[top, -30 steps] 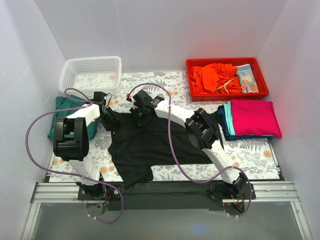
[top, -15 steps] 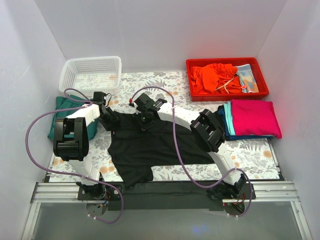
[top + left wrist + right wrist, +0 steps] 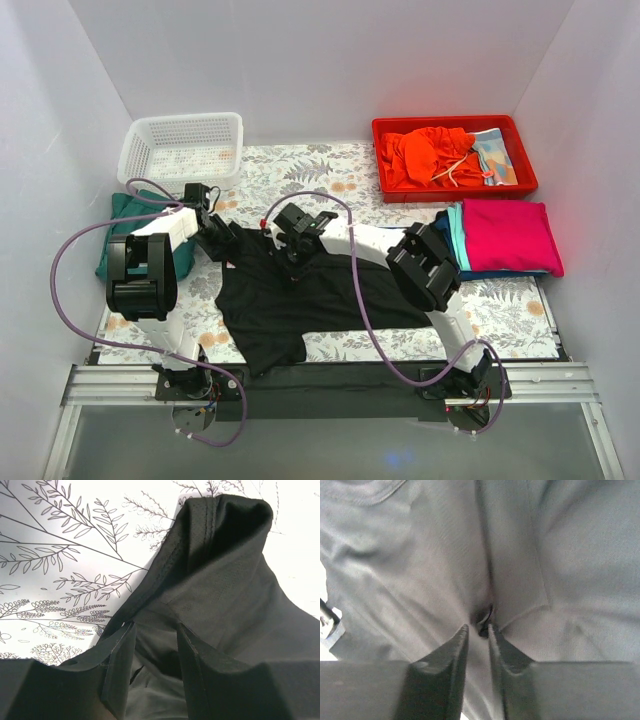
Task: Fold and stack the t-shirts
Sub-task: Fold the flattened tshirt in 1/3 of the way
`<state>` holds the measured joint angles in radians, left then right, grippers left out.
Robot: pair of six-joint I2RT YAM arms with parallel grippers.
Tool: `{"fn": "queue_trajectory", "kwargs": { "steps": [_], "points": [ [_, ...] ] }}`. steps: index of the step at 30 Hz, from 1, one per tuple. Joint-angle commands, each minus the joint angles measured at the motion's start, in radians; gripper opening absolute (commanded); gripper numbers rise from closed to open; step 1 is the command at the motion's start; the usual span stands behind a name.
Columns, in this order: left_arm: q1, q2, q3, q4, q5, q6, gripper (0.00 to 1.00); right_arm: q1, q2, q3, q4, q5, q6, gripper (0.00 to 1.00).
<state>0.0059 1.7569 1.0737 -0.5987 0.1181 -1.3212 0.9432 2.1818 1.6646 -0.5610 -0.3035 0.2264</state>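
Black shirt (image 3: 290,310), top edge partly covered: left gripper (image 3: 156,627) part open at a fold; right gripper (image 3: 478,627) nearly closed, hold unclear

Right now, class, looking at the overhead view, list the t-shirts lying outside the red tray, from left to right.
dark-green shirt → black shirt → magenta shirt

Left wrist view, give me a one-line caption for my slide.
A raised fold of the black t-shirt ahead of the part-open left pincer, above the floral table covering.
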Motion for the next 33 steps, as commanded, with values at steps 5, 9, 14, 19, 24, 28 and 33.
{"fn": "queue_trajectory", "kwargs": {
  "steps": [5,9,14,19,24,28,33],
  "points": [
    [0.026,0.039,-0.021,0.023,-0.057,0.008,0.37,0.005,-0.18,-0.127,-0.025,-0.043,-0.061,0.43],
    [0.026,0.03,-0.026,0.023,-0.055,0.013,0.37,0.003,-0.246,-0.141,-0.031,0.032,-0.055,0.44],
    [0.028,-0.049,-0.034,0.027,-0.028,0.049,0.37,-0.01,-0.232,-0.115,-0.028,0.202,-0.009,0.43],
    [0.026,-0.161,-0.064,0.002,0.04,0.097,0.38,-0.061,-0.174,-0.052,-0.03,0.195,0.048,0.42],
    [0.026,-0.29,-0.144,-0.039,0.08,0.1,0.38,-0.073,-0.132,-0.009,-0.033,0.19,0.057,0.41],
    [0.026,-0.382,-0.208,-0.079,0.086,0.112,0.39,-0.073,-0.116,0.003,-0.036,0.176,0.062,0.41],
    [0.028,-0.425,-0.232,-0.035,0.104,0.091,0.39,-0.075,-0.079,0.052,-0.039,0.179,0.079,0.41]
  ]
}}
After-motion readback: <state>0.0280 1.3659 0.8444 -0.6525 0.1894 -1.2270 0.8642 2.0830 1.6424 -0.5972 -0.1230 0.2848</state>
